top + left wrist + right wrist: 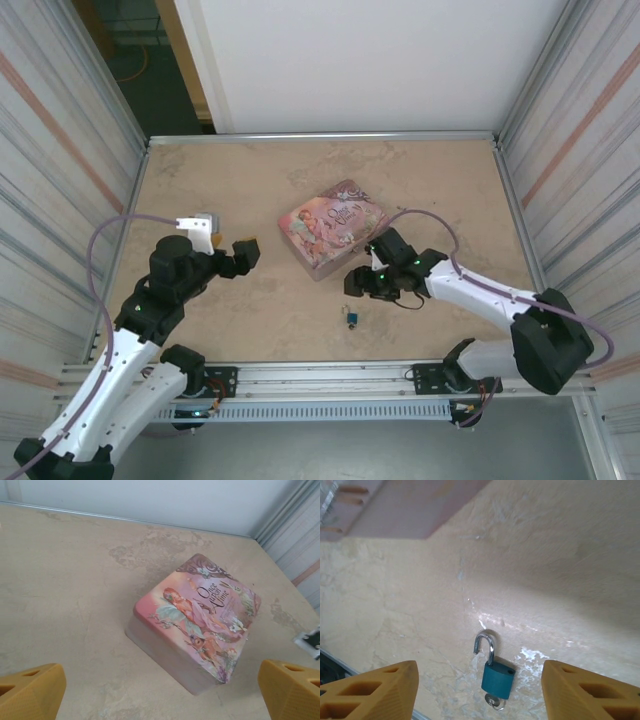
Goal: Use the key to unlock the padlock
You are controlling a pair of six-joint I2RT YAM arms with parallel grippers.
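The pink tin (332,228) is seen mid-surface (250,180), ahead of the left pincer (160,692), whose fingers are spread wide and empty. The right pincer (480,690) is held apart, gripping nothing, over the padlock (497,679), which lies near the front edge. Its shackle is swung free, with the key (494,700) seated in its base. The unlocking is judged done.

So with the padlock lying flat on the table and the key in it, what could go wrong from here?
1. The right tool hangs open just over the padlock; a careless move could knock the small lock across the table.
2. The key sticks out of the body's bottom end and could be bumped out.
3. The shackle looks sprung open, but a downward press could snap it shut again.
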